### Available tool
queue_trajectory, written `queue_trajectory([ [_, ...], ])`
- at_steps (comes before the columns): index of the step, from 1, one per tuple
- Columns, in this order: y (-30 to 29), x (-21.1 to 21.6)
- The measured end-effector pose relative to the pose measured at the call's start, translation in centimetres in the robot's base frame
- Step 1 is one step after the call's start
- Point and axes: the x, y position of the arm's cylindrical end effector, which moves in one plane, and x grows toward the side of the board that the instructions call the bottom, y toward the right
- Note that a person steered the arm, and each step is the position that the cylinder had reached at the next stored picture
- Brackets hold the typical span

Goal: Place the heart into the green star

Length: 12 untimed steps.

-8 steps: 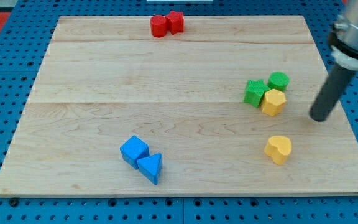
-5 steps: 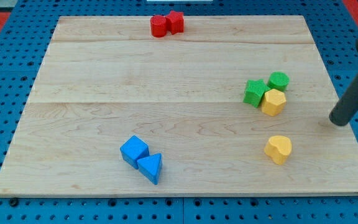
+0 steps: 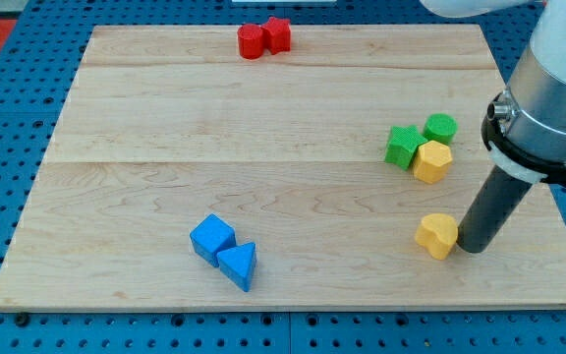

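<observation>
Pressing the yellow heart (image 3: 437,235), lobes seemingly rightward: my tip (image 3: 471,247).

Yellow heart (image 3: 438,235) flat, view's lower right; green star (image 3: 402,146) above, apart.

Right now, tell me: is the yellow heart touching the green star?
No. The yellow heart lies apart from the green star, nearer the view's bottom, with my tip right beside its right side.

My tip (image 3: 471,247) ends a smooth, matte black, round rod. Above it sits a wider grey cylindrical body, ringed at its lower edge by a black collar. A white part shows at the view's top.
</observation>
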Motion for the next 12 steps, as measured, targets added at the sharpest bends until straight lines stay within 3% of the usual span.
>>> queue_trajectory([
  [2,0.1,-0.8],
  [4,-1.0,1.5],
  [5,-6.1,0.6],
  [6,-4.6,-3.7],
  [7,-4.6,-4.3],
  [8,-3.4,1.0],
  [9,-9.6,-0.5],
  [12,-8.8,-7.6],
])
